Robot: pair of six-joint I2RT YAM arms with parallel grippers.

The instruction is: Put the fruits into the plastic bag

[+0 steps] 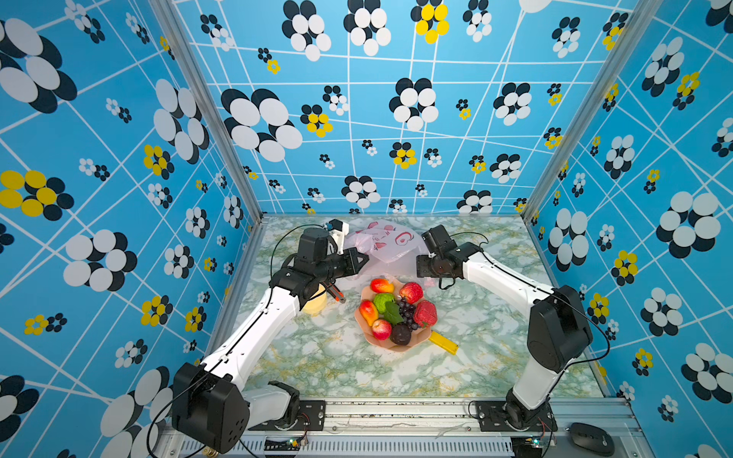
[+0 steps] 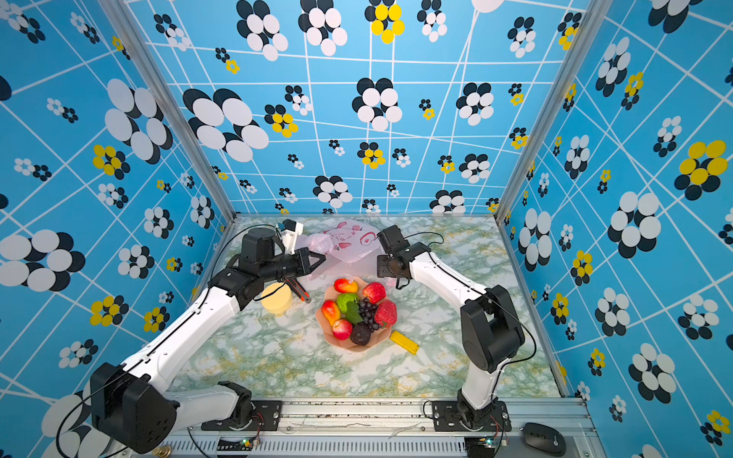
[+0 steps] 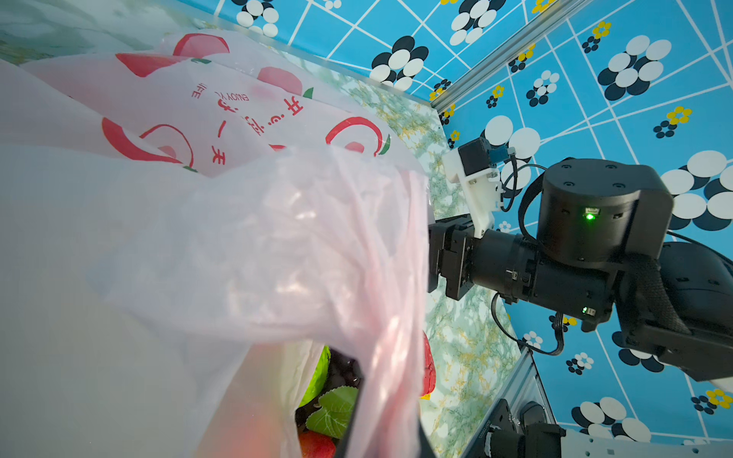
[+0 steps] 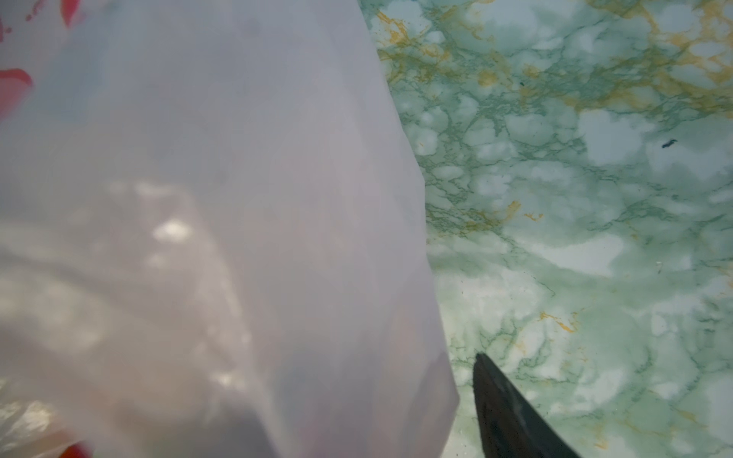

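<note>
The fruits lie heaped on a salmon plate (image 1: 419, 339) mid-table: red apple (image 1: 411, 292), mango (image 1: 381, 285), green fruit (image 1: 382, 302), grapes (image 1: 406, 313), strawberry (image 1: 425, 313), plum (image 1: 400, 334). Behind them the plastic bag (image 1: 390, 242) (image 2: 349, 242) is lifted between both arms. My left gripper (image 1: 363, 257) (image 3: 386, 436) is shut on the bag's near edge, whose film (image 3: 246, 246) drapes over it. My right gripper (image 1: 417, 265) (image 4: 357, 388) stands open at the bag's other side. One dark finger (image 4: 511, 416) is bare; film (image 4: 238, 238) hides the other.
A pale yellow lump (image 1: 315, 304) sits under the left forearm, beside a black and orange tool (image 1: 335, 293). A flat yellow block (image 1: 444, 343) lies by the plate's front right. A computer mouse (image 1: 591, 438) rests on the front rail. Patterned walls close in three sides.
</note>
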